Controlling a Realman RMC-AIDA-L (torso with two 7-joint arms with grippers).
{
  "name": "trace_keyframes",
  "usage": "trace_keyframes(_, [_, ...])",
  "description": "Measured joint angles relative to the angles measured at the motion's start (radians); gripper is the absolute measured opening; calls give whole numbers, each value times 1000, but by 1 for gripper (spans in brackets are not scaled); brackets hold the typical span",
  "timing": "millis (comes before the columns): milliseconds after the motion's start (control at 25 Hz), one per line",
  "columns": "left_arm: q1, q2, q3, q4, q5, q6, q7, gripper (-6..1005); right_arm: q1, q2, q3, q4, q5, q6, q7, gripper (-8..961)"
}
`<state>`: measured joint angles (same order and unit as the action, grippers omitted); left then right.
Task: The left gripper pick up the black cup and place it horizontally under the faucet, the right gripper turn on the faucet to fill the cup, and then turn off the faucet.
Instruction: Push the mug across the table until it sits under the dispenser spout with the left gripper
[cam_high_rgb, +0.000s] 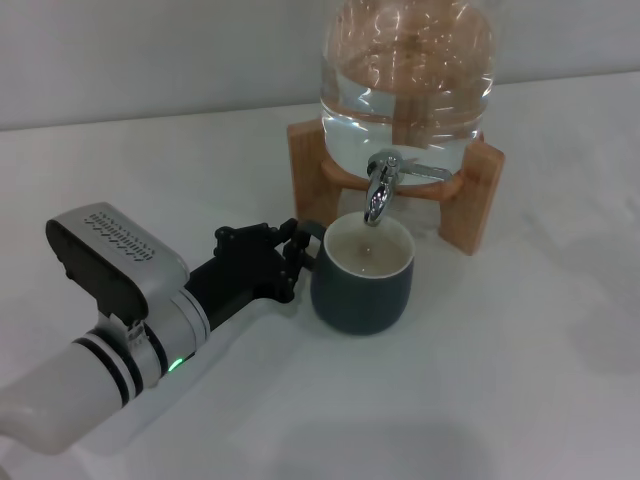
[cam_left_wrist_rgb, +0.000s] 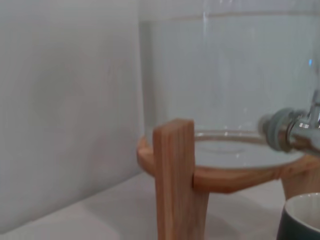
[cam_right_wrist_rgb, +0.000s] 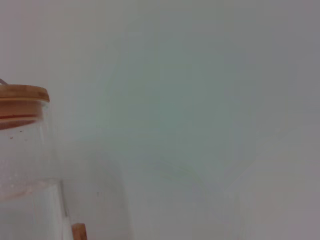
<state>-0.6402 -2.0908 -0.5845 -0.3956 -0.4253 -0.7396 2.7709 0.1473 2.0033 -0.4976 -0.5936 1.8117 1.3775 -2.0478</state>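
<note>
The black cup (cam_high_rgb: 362, 280) stands upright on the white table with its cream inside showing, directly under the spout of the chrome faucet (cam_high_rgb: 378, 192). My left gripper (cam_high_rgb: 293, 256) reaches in from the left, and its black fingers are closed at the cup's handle side. The thin lever sticks out to the right of the faucet. In the left wrist view the cup's rim (cam_left_wrist_rgb: 303, 216) shows at a corner, with the faucet (cam_left_wrist_rgb: 295, 132) above it. My right gripper is out of view.
A big clear glass water jar (cam_high_rgb: 408, 70) sits on a light wooden stand (cam_high_rgb: 478, 195) behind the cup. The stand's leg (cam_left_wrist_rgb: 174, 180) is close in the left wrist view. The right wrist view shows the jar's wooden lid (cam_right_wrist_rgb: 22, 94).
</note>
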Motion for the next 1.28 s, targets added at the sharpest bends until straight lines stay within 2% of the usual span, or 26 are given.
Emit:
trace_keyframes(560, [-11,-1,2,-2,3,13,1,122,0,1,-1,8,4,1,0,854])
trace_keyframes(1280, [-14,-3,5,-7,3,39,-2,217,5,2,2,9,6,3,0,855])
